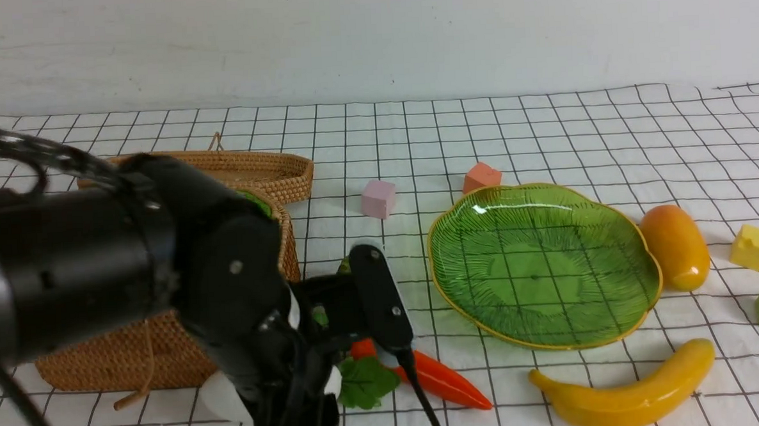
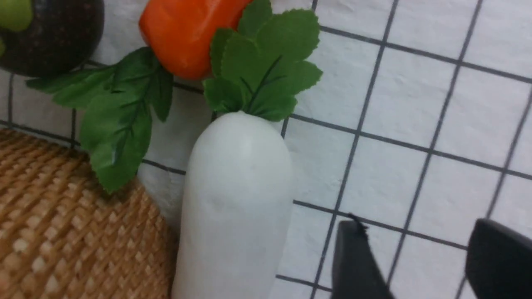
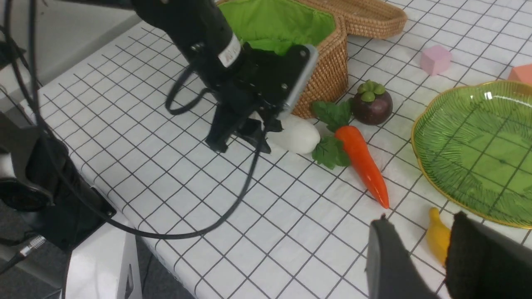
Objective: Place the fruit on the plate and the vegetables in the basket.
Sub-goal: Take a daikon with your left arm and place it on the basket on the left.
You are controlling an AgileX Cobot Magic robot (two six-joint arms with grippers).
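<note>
Closest to the table's near edge, the left gripper [image 2: 417,249] hung low with its black jaws apart and only bare grid-checked white cloth [image 2: 415,124] between them. It gripped nothing, and the fat white toy radish with green leaves [image 2: 237,199] lay just beside it, outside the jaws. The radish rested close along the wall of the deep woven brown rattan basket [image 1: 104,362]. Its leaves met those of the glossy orange toy carrot [image 1: 441,378], which pointed along the near edge toward the long yellow toy banana [image 1: 624,397]. The right gripper [image 3: 419,232] hovered high above the table, well away from the banana, with a gap between its fingers, also empty. Just behind the carrot's leaves sat the small round dark purple mangosteen [image 3: 371,109]. Farther in lay the leaf-shaped translucent green glass plate [image 1: 542,263] with nothing on it, the oval orange-yellow mango [image 1: 675,246] at its right rim. Whether the cabbage already lay inside the basket's green lining could not be told. The step in hand looked like the radish pick-up — the left gripper would need to shift sideways until its jaws straddled the radish's thick body, close firmly on the slick rounded surface, then lift clear of the basket's rim before letting go inside.
</note>
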